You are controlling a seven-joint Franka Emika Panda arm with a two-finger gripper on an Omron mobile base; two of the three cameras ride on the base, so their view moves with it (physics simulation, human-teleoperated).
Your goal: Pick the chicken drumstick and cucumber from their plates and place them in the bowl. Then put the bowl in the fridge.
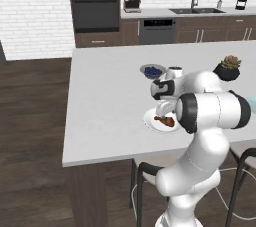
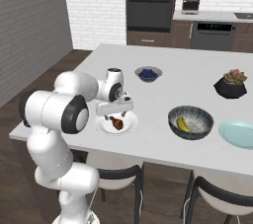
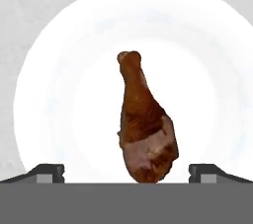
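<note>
In the left base view, the white arm rises from the lower right of the frame and bends over the pale grey worktop. The gripper hangs just above the chicken drumstick, which lies on the white plate a little right of the middle. A small bowl of blue berries sits higher up, and a dark pot with a plant is at the upper right.

In the right base view, the arm comes up from the lower left. The gripper is over the chicken drumstick on the white plate, near the middle of the frame. To the right sits the big dark bowl, and the yellow-green cucumber lies inside it. The blue-green plate is at the right edge with nothing on it. The berries are near the upper middle.

In the hand view, the chicken drumstick lies in the middle of the white plate, thin end toward the top. The 2 fingers stand wide apart at the bottom, 1 on each side of the meat, not touching it.
</note>
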